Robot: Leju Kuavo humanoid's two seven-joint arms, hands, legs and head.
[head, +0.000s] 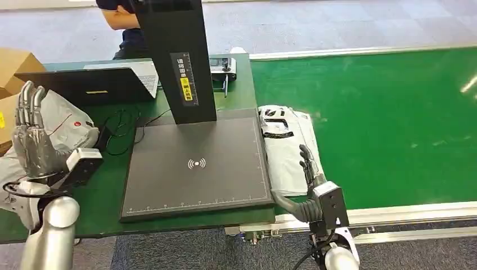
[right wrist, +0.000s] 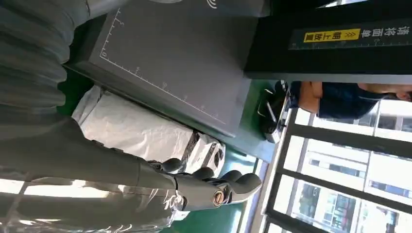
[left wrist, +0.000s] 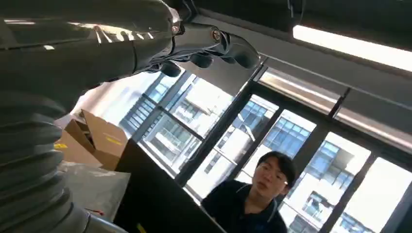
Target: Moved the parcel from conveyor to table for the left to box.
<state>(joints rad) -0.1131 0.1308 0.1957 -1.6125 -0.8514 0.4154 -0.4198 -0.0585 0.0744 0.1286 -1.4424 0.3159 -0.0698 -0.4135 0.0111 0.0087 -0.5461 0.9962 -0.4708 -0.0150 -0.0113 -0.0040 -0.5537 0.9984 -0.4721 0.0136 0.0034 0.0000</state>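
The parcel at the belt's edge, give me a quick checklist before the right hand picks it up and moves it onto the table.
1. Parcel within reach: ok, it lies on the conveyor against the table's edge, right by the right hand.
2. Right hand free: ok, its fingers are spread over the parcel and hold nothing.
3. Grip on the parcel: not ok, none yet.
4. Landing spot: ok, the scanner pad beside the parcel is bare.
5. Left hand clear of the path: ok, raised open at the table's left end.
6. Person clear: ok, behind the table.
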